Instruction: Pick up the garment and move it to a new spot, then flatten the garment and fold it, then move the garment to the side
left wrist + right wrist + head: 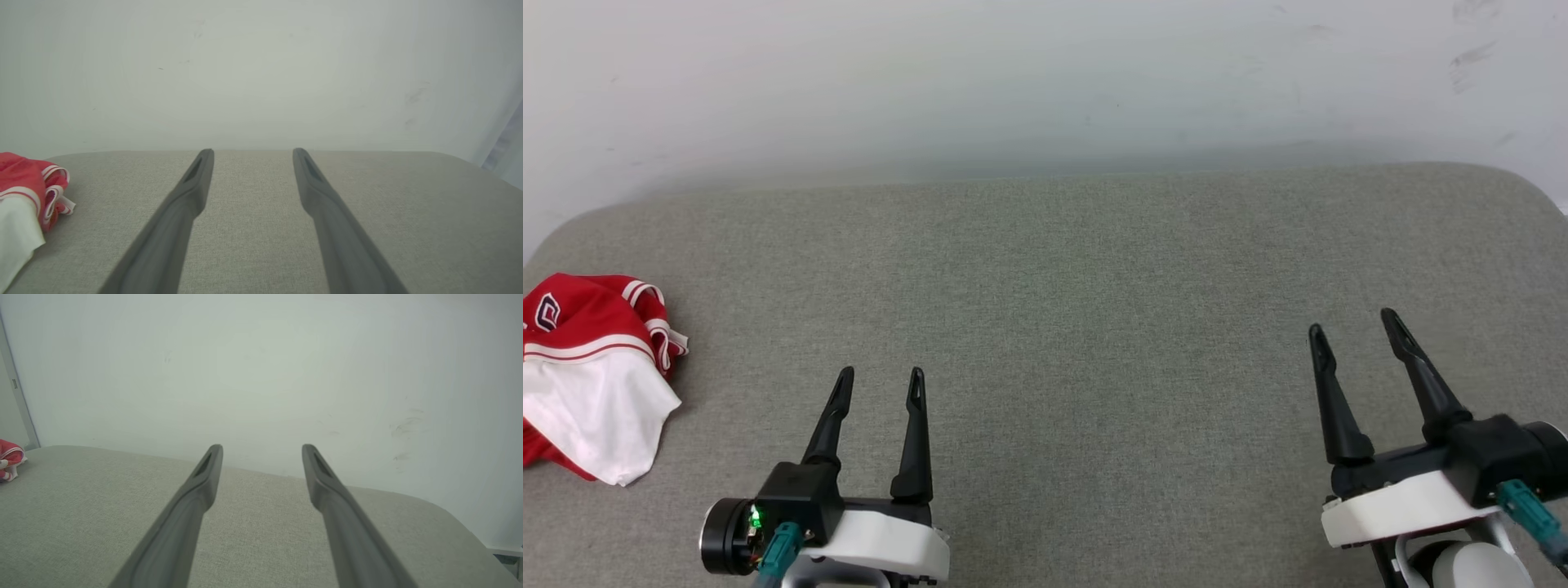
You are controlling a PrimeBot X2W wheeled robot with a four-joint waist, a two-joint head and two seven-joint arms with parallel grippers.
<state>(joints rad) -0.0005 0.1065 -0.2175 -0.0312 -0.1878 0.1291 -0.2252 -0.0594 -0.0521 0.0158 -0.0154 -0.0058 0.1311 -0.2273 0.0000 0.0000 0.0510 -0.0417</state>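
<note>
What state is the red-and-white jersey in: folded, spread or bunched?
Bunched. The red jersey with white sleeve lies heaped at the left edge of the grey fabric surface, striped trim twisted.

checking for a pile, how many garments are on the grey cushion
1: the garment, crumpled at the grey cushion's left edge, to the left of the left gripper. It runs past the picture's edge, so another could be hidden there.

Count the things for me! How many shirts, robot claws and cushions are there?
Shirt, red and white, crumpled: 1
Grippers: 2 (left gripper, right gripper, both open and empty)
Grey cushion: 1
Total: 4
</note>
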